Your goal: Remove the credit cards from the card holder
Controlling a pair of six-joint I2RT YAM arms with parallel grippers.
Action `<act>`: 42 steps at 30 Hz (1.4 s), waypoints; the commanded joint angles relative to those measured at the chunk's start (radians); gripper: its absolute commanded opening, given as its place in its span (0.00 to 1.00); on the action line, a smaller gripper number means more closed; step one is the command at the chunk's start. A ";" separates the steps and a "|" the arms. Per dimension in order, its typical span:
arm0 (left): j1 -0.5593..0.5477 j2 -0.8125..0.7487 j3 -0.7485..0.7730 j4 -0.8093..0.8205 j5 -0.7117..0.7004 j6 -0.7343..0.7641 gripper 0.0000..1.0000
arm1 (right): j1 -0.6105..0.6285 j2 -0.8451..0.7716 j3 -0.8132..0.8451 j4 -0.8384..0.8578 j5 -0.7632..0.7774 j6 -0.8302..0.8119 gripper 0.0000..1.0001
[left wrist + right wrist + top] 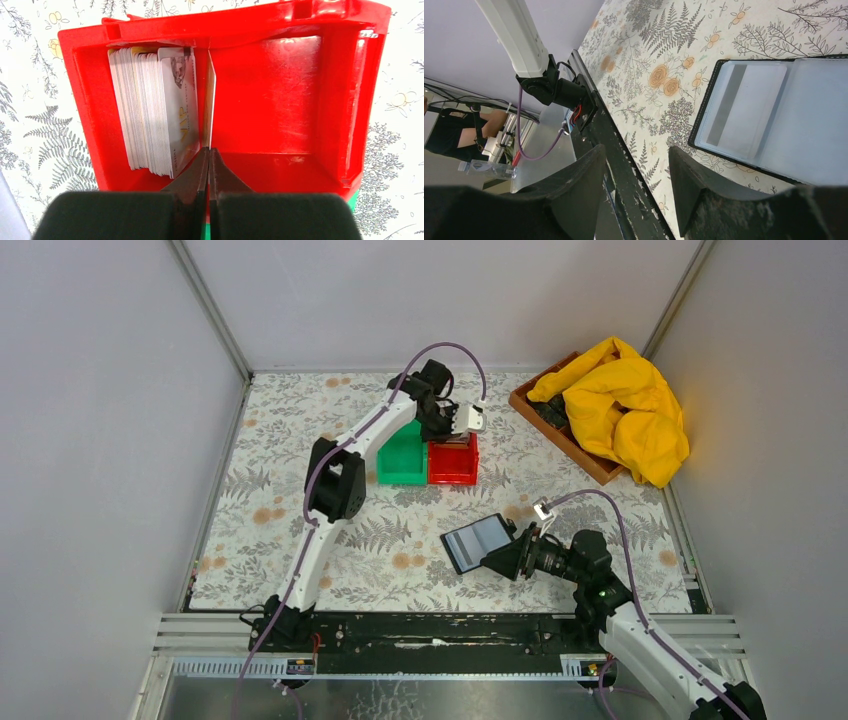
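In the top view my left gripper hangs over the red bin. In the left wrist view it is shut on one credit card, seen edge-on and standing upright inside the bin. A stack of several credit cards leans against the bin's left wall. The black card holder lies open on the table. Its left sleeve holds a grey-white card. My right gripper sits at the holder's right edge, and in its wrist view it is open and holds nothing, with the holder beside it.
A green bin touches the red bin's left side. At the back right a wooden tray holds a crumpled yellow cloth. The black base rail runs along the near table edge.
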 commanded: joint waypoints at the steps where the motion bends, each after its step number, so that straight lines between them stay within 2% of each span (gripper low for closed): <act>1: 0.005 0.000 -0.014 0.049 -0.046 -0.004 0.00 | 0.002 0.013 -0.061 0.053 0.008 -0.016 0.56; 9: 0.004 0.001 -0.034 0.154 -0.094 -0.067 0.01 | 0.002 0.029 -0.062 0.061 0.011 -0.017 0.56; 11: 0.004 -0.003 -0.043 0.171 -0.109 -0.078 0.11 | 0.003 0.032 -0.061 0.066 0.010 -0.017 0.56; 13: 0.004 -0.010 -0.061 0.198 -0.124 -0.088 0.15 | 0.002 0.037 -0.062 0.070 0.008 -0.015 0.56; 15: 0.003 -0.017 -0.080 0.226 -0.141 -0.096 0.25 | 0.002 0.038 -0.063 0.074 0.006 -0.015 0.56; 18: 0.004 -0.019 -0.083 0.233 -0.147 -0.103 0.32 | 0.002 0.052 -0.076 0.108 0.007 -0.003 0.56; 24: 0.004 -0.039 -0.096 0.266 -0.163 -0.115 0.33 | 0.003 0.101 -0.095 0.188 -0.013 0.020 0.56; 32: 0.004 -0.051 -0.096 0.332 -0.218 -0.143 0.35 | 0.002 0.068 -0.095 0.166 -0.009 0.020 0.56; 42: 0.004 -0.062 -0.115 0.391 -0.244 -0.173 0.44 | 0.003 0.094 -0.096 0.189 -0.015 0.021 0.56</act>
